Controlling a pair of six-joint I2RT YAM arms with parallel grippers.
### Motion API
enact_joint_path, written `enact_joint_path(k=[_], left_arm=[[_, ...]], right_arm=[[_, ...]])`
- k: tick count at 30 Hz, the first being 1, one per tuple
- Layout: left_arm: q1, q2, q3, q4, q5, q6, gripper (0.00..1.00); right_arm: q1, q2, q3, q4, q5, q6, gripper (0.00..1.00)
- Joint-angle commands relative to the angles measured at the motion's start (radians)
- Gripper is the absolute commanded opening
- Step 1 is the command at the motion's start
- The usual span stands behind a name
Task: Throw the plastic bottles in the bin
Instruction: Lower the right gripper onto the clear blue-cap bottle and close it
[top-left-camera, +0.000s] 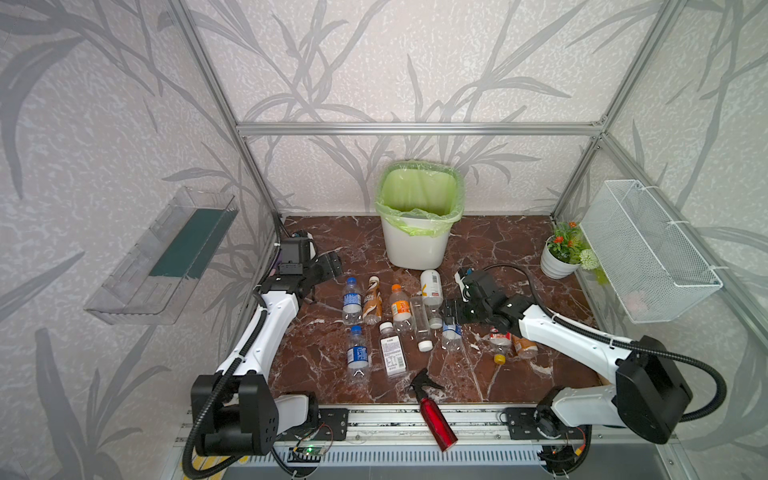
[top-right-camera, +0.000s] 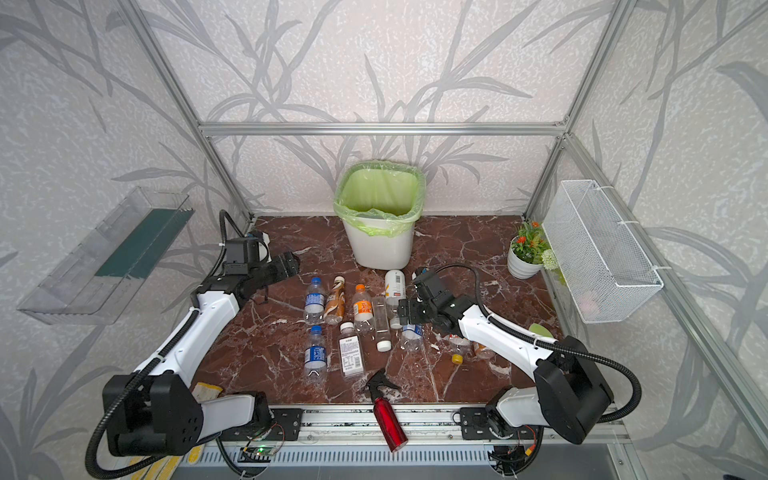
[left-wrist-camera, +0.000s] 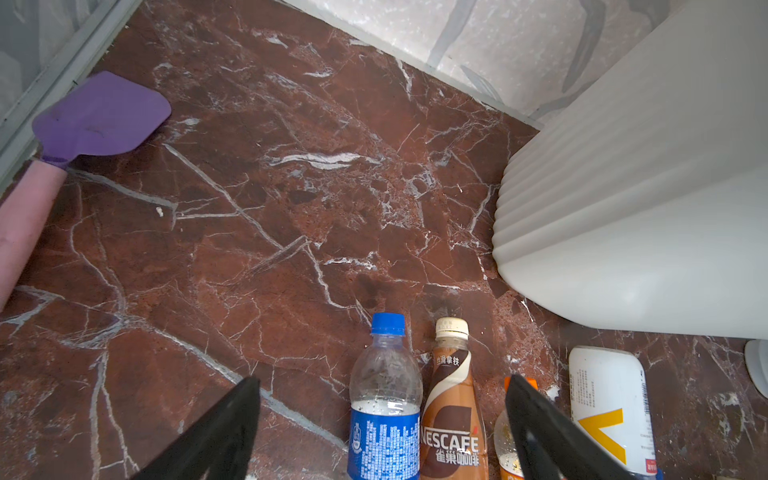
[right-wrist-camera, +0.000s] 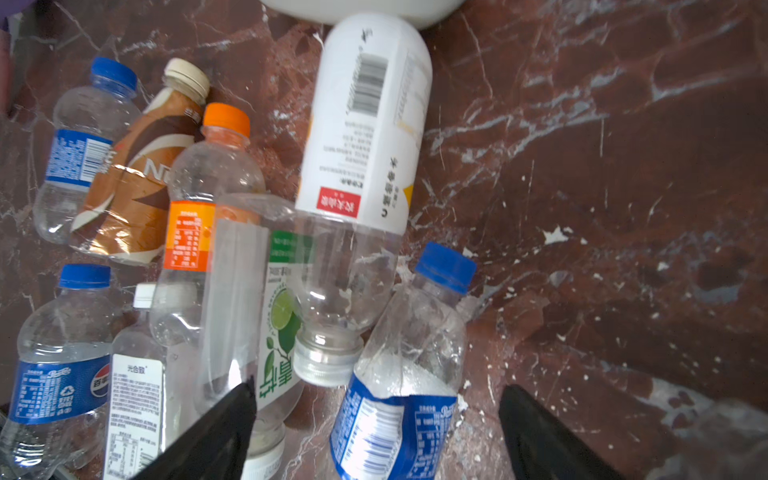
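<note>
The bin (top-left-camera: 415, 249) (top-right-camera: 378, 249), white with a green bag over its rim, stands at the back wall. Several plastic bottles lie on the marble floor in front of it, among them a blue-label one (top-left-camera: 351, 301) and a brown coffee one (top-left-camera: 372, 301). My left gripper (top-left-camera: 328, 266) (left-wrist-camera: 381, 382) hangs open, back-left of these two, holding nothing. My right gripper (top-left-camera: 451, 311) (right-wrist-camera: 377, 386) is open above a crumpled blue-label bottle (right-wrist-camera: 399, 395), not touching it. Two more bottles (top-left-camera: 500, 345) lie partly under the right arm.
A red spray bottle (top-left-camera: 432, 415) lies across the front rail. A flower pot (top-left-camera: 559, 259) and a wire-mesh basket (top-left-camera: 648, 253) sit at the right wall, a clear shelf (top-left-camera: 162, 257) on the left wall. A purple spatula (left-wrist-camera: 99, 116) lies by the left frame.
</note>
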Motion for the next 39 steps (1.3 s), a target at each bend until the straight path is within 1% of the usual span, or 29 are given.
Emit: enact_joint_path(k=[1, 4, 9, 21, 26, 33, 35, 37, 39], left_arm=[[0.009, -0.003, 0.029, -0.001, 0.028, -0.01, 0.91], [0.008, -0.004, 0.029, -0.001, 0.029, -0.007, 0.9], [0.011, 0.002, 0.032, -0.003, 0.03, -0.004, 0.9], [0.01, 0.007, 0.034, -0.004, 0.033, -0.001, 0.89], [0.01, 0.006, 0.033, -0.006, 0.035, 0.0, 0.88], [0.01, 0.006, 0.034, -0.006, 0.035, 0.002, 0.88], [0.01, 0.008, 0.033, -0.005, 0.036, 0.003, 0.88], [0.011, 0.009, 0.033, -0.006, 0.036, 0.004, 0.88], [0.011, 0.008, 0.033, -0.007, 0.037, 0.004, 0.88]], right_arm=[[0.018, 0.034, 0.003, -0.064, -0.004, 0.039, 0.92], [0.03, 0.064, 0.006, -0.076, -0.015, 0.041, 0.9], [0.038, 0.07, -0.038, -0.038, -0.026, 0.046, 0.86], [0.041, 0.135, -0.061, -0.004, -0.013, 0.049, 0.79], [0.041, 0.149, -0.068, 0.013, -0.004, 0.062, 0.69], [0.039, 0.139, -0.067, 0.004, 0.025, 0.054, 0.62], [0.04, 0.137, -0.066, 0.0, 0.032, 0.053, 0.56], [0.039, 0.139, -0.059, -0.01, 0.04, 0.053, 0.46], [0.04, 0.14, -0.051, -0.023, 0.05, 0.049, 0.43]])
